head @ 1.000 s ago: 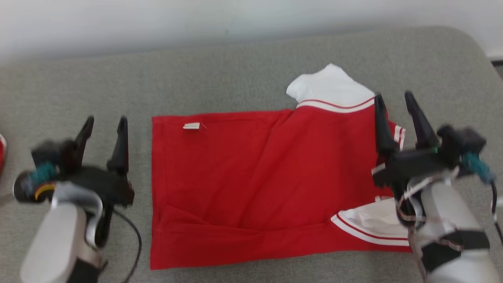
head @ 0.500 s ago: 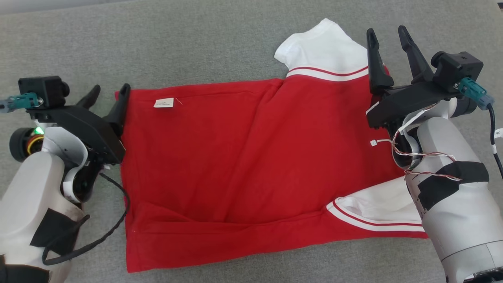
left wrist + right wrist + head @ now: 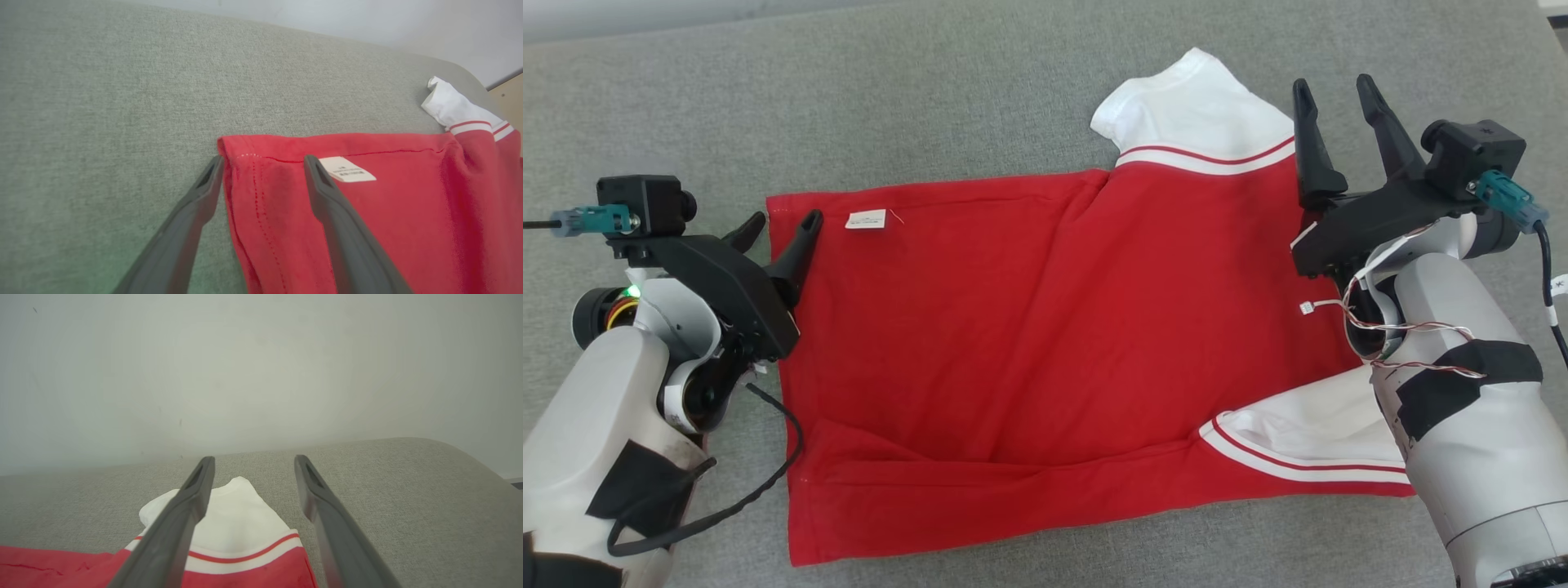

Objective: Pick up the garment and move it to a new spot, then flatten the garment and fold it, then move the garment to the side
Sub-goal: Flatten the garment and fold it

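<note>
Both hands are wide open, and the left hand (image 3: 784,219) has just slid in to straddle a far corner of the red shirt (image 3: 1045,327) spread on the grey table (image 3: 931,98), with the right hand (image 3: 1332,82) poised by its white sleeve (image 3: 1201,114), so a fold looks about to start.

So the red shirt (image 3: 1029,343) is soft matt knit cloth, white sleeve (image 3: 1201,114) at 1 o'clock too. The grey cushion (image 3: 931,98) underneath is coarse woven fabric, kinda rough. Both the left gripper (image 3: 784,219) and right gripper (image 3: 1332,83) look like matt dark plastic; the right forearm (image 3: 1478,457) shell is smooth, slightly glossy pale plastic.
</note>
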